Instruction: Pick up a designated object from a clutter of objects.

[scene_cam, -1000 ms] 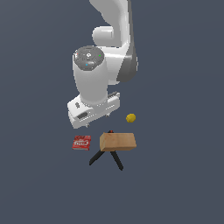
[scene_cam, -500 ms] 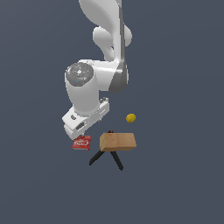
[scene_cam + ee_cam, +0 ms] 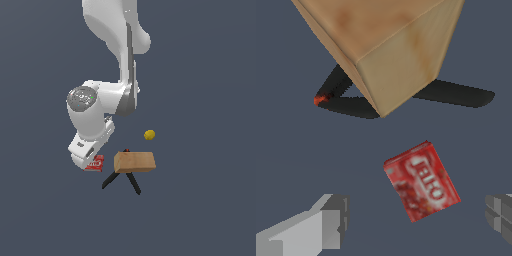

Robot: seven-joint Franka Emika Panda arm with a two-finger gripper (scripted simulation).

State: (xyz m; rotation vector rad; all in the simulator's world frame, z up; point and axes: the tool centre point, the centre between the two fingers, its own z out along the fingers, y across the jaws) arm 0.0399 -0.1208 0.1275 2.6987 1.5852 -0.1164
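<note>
The designated object, a small flat red box with a white label (image 3: 422, 181), lies on the dark floor; in the exterior view only part of the red box (image 3: 96, 163) shows beside the arm's hand. My gripper (image 3: 416, 222) hangs over it, open, one grey finger (image 3: 331, 220) on each side and the box between them, nearer the other finger (image 3: 501, 215). In the exterior view the gripper (image 3: 82, 161) covers the box's left part. The rest of the clutter sits close by: a tan wooden block (image 3: 134, 162), a black V-shaped tool (image 3: 122, 179) under it, a small yellow ball (image 3: 149, 134).
The wooden block (image 3: 381, 45) stands just beyond the red box, with the black tool's legs (image 3: 456, 95) spreading beneath it. The arm's white body (image 3: 95, 115) rises above the gripper.
The arm has swung toward the exterior view's left and come down. The hand now sits over the red box, covering part of it. The clutter has not moved.
</note>
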